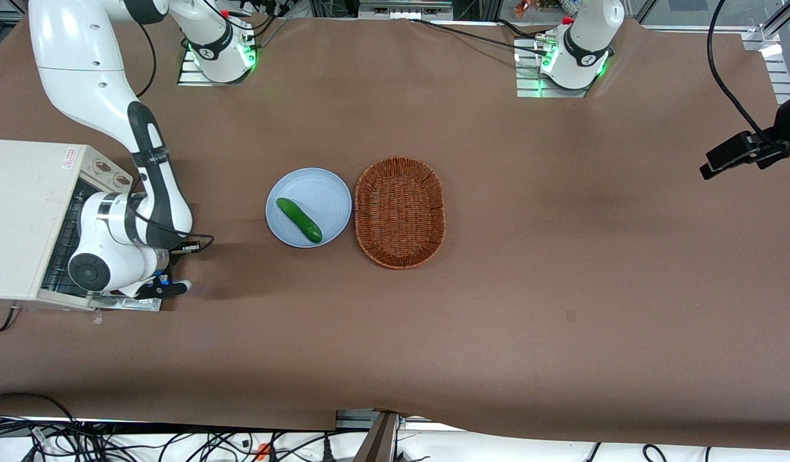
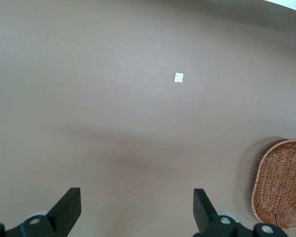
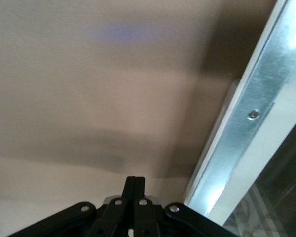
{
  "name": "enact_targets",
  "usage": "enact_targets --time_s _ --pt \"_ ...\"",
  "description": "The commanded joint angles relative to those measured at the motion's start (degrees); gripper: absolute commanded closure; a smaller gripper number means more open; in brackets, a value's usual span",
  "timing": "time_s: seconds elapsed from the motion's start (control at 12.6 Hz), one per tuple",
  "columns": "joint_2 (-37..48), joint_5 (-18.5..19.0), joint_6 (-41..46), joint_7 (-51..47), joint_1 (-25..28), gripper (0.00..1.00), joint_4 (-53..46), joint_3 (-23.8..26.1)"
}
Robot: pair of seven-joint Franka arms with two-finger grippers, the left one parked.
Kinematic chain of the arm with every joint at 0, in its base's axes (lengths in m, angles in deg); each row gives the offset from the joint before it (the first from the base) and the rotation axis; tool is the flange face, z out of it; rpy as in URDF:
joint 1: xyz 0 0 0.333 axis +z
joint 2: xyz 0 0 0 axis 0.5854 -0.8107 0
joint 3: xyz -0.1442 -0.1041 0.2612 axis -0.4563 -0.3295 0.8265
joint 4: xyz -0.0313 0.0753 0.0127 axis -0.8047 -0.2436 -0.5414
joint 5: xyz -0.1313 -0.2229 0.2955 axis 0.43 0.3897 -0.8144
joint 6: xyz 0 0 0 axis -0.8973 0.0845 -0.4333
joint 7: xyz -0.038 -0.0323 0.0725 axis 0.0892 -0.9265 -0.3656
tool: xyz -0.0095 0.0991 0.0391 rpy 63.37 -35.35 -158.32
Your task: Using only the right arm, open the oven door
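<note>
Oven door (image 3: pixel 259 116) at lower left of the front view lies swung down flat — pushed there, likely — with the right arm's gripper (image 3: pixel 135 185), jaws pressed together, empty, just beside its edge.

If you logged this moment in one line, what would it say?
right arm: low at oven front | claw: shut, empty, beside door edge | oven door: open, down | cucumber: on plate

A: The right arm (image 1: pixel 122 237) pretty much covers the oven door (image 1: pixel 128 303) in the front view's lower left, just a metal sliver peeks out.

B: Yep, and the wrist cam crops the hand (image 3: pixel 135 185), fingers pressed together, door frame cut off too.
</note>
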Motion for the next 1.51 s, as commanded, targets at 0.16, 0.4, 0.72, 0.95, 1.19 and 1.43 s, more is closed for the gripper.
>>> enact_targets --time_s 0.16,0.4,0.72,0.95,1.19,1.43 --pt "3.5 -1.0 5.5 0.3 0.3 0.27 -4.1 -0.9" --pt "7.7 -1.0 7.9 6.4 -0.3 0.0 -4.3 -1.3" --pt "10.5 -1.1 13.0 9.7 -2.2 0.0 -7.2 -1.7" --pt "12.3 -0.9 18.9 8.8 -2.6 0.0 -10.9 -1.7" --pt "16.6 -0.9 18.9 8.8 -2.6 0.0 -10.6 -2.7" --pt "20.8 -0.7 19.2 5.9 -2.5 0.0 -8.9 -3.8"
